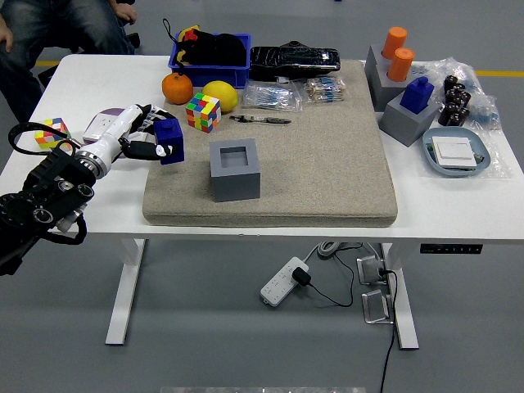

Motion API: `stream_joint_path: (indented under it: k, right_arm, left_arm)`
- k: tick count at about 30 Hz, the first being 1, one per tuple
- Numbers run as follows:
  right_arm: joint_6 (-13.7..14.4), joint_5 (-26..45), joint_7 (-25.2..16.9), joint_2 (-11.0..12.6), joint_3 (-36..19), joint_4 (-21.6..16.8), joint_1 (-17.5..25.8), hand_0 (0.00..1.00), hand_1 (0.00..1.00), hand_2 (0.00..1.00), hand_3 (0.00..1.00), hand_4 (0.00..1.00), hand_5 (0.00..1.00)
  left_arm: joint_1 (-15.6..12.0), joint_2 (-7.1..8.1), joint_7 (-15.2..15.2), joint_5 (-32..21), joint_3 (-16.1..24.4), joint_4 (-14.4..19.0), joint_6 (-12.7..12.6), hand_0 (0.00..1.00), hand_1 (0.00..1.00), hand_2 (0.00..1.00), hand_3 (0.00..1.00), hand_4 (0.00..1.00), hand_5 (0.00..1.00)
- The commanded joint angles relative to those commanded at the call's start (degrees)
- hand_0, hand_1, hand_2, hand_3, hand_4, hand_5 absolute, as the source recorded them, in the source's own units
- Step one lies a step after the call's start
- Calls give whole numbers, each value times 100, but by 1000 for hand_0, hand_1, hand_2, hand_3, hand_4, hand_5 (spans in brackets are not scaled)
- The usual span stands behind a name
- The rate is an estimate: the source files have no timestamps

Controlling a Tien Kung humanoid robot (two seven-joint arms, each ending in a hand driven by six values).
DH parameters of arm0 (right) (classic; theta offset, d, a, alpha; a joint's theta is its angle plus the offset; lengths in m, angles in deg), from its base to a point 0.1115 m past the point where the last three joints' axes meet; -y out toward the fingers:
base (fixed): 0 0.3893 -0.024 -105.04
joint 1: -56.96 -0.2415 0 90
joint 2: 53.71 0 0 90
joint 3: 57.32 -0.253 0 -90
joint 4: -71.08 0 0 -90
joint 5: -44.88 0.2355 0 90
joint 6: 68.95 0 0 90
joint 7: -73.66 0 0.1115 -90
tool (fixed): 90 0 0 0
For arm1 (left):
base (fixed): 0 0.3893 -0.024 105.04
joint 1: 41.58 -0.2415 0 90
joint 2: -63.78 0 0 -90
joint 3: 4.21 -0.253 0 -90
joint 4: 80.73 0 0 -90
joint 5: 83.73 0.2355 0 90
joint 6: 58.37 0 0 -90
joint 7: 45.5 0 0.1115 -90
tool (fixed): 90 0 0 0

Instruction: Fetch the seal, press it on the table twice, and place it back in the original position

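My left hand (151,137) is shut on a blue seal (169,139), holding it low over the left edge of the beige mat (327,164). The black left arm (45,196) comes in from the lower left. Just right of the seal stands the grey holder block (235,169) with an empty square socket in its top. I cannot tell whether the seal's base touches the mat. The right arm is out of view.
An orange (177,88), a lemon (219,96) and a colour cube (203,112) sit behind the hand. A blue bin (210,54) stands further back. At the right are grey blocks with a second blue seal (417,92) and orange cylinders (398,53). A person sits at the top left.
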Motion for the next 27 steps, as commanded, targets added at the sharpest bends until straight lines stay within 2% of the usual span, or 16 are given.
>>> stream_joint_path:
  k: [16, 27]
  right_arm:
    - [3, 19, 1, -1, 1, -5, -26, 816, 715, 684, 692, 730, 504]
    - [0, 25, 9, 17, 5, -4, -24, 816, 715, 684, 692, 730, 504]
  left_arm:
    - [-246, -296, -13, -328, -461, -226, 17, 641, 544, 507, 593, 716, 2]
    - [-313, -350, -11, -412, -592, -333, 2, 642, 544, 508, 593, 713, 2]
